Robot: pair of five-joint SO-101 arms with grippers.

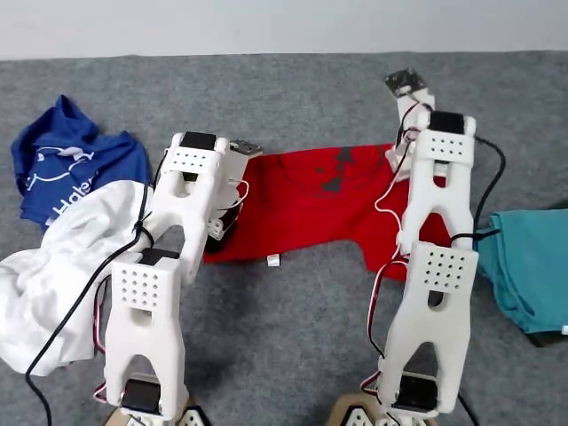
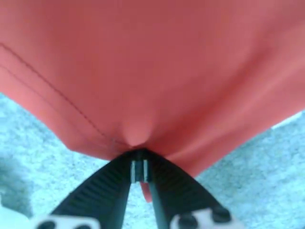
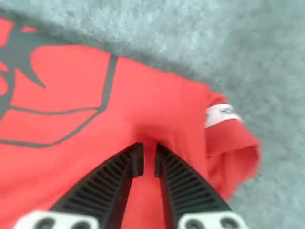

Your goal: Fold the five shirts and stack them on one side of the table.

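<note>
Red shirt (image 1: 311, 202) spread at centre frame. Left gripper (image 2: 138, 164) clenched on its hem. Right gripper (image 3: 147, 160) hovering just over its fabric beside a white tag (image 3: 221, 114).

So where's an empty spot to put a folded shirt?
The far strip of table beyond the red shirt is bare, and so is the near patch in front of it. The left is crowded with the blue shirt and white shirt; the teal shirt fills the right edge.
</note>
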